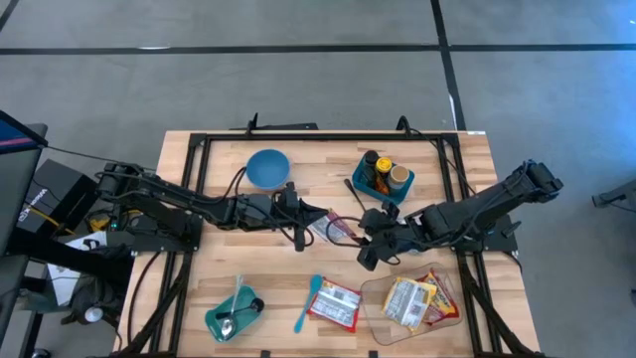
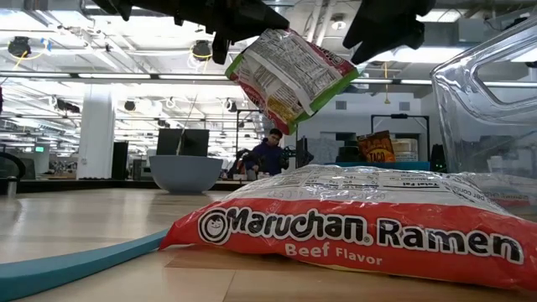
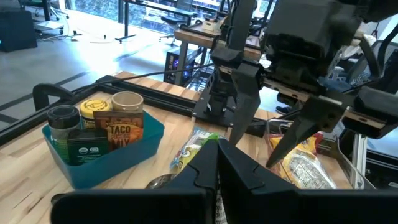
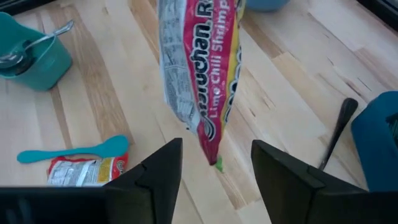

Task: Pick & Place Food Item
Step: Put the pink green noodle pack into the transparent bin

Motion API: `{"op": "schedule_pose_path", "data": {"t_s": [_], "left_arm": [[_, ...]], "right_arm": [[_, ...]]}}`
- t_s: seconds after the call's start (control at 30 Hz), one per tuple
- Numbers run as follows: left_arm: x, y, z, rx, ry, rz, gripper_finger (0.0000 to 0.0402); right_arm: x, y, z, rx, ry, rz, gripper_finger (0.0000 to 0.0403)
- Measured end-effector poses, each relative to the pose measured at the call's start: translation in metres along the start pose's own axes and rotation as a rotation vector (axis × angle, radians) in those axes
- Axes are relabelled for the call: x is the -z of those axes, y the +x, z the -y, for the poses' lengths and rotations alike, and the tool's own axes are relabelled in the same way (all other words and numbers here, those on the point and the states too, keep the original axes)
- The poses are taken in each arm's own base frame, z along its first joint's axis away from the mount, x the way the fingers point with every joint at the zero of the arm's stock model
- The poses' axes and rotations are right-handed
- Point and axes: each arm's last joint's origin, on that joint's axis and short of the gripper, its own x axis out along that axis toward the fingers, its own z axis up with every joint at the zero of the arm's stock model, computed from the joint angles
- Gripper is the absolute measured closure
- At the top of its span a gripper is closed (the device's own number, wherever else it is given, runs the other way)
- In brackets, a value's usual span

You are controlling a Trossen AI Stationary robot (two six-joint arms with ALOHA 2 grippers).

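My left gripper [image 1: 310, 215] is over the table's middle, shut on a red, green and white Maruchan lime chili shrimp ramen packet [image 2: 289, 74]. The packet also shows in the right wrist view [image 4: 199, 68]. My right gripper [image 1: 370, 249] is open just to the packet's right, with its fingers [image 4: 155, 177] pointing toward the packet's lower end and touching nothing. A beef ramen packet [image 1: 335, 305] lies flat on the table near the front edge. My left gripper pinches the packet's upper end [image 2: 250, 38] between its two shut fingers [image 3: 239, 177]. The fingers come nearly level from the table's left. The packet hangs below them at a slant, clear of the table, its lower end toward my right gripper.
A clear plastic container [image 1: 442, 320] with ramen packets stands at the front right. A teal spatula [image 1: 306, 303] and a teal cup with a spoon [image 1: 234, 318] are at the front. A blue bowl [image 1: 267, 167] and a teal bin of jars [image 1: 383, 177] stand at the back.
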Motion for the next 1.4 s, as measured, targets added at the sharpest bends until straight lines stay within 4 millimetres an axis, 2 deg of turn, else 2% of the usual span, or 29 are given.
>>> {"op": "schedule_pose_path", "data": {"t_s": [0.37,0.8,1.4], "left_arm": [[-0.0016,0.0,0.0013,0.034,-0.014,0.011,0.0401],[-0.0045,-0.0008,0.0051,0.086,-0.025,0.035,0.0401],[-0.0079,-0.0011,0.0058,0.095,-0.032,0.069,0.0401]], "right_arm": [[-0.0015,0.0008,0.0005,-0.001,0.009,0.007,0.0216],[-0.003,0.0004,-0.0016,-0.018,0.011,0.024,0.0244],[-0.0034,0.0003,-0.0032,-0.047,0.016,0.017,0.0258]]}}
